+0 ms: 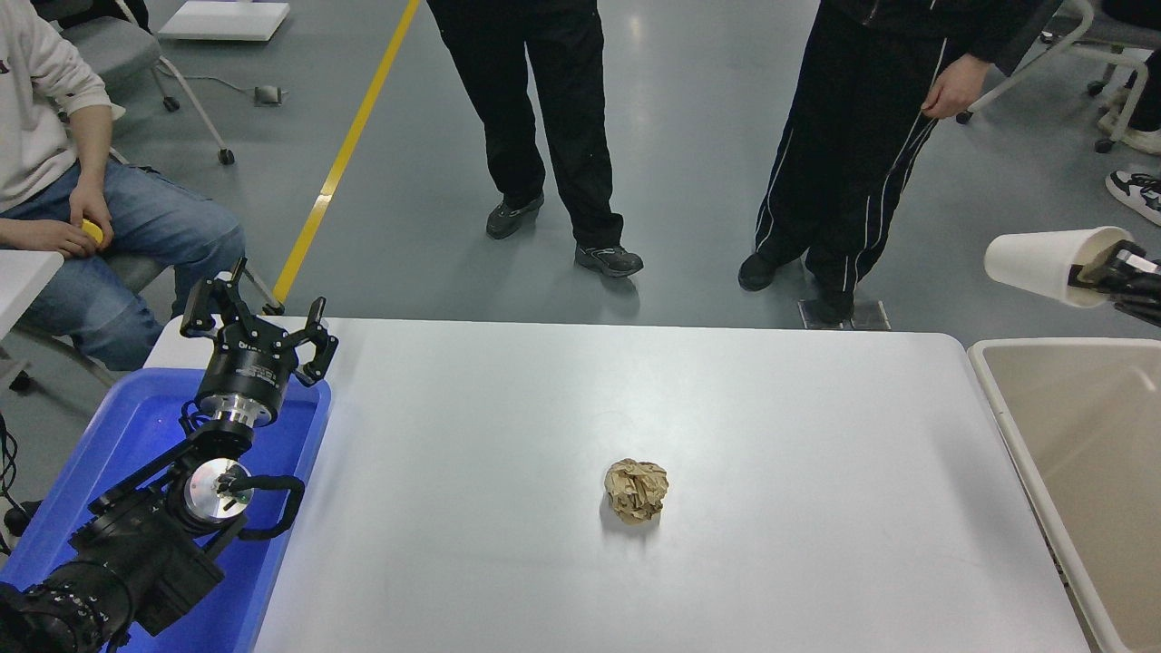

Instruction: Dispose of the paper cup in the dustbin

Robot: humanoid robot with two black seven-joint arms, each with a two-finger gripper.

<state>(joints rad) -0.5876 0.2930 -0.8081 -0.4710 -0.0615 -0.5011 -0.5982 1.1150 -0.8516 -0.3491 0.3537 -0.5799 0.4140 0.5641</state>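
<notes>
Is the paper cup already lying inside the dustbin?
No, the paper cup is held on its side in the right gripper, up in the air beyond the far rim of the dustbin.

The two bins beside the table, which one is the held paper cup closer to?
The beige dustbin at the table's right; the paper cup hangs near its far end, while the blue bin lies on the opposite side.
</notes>
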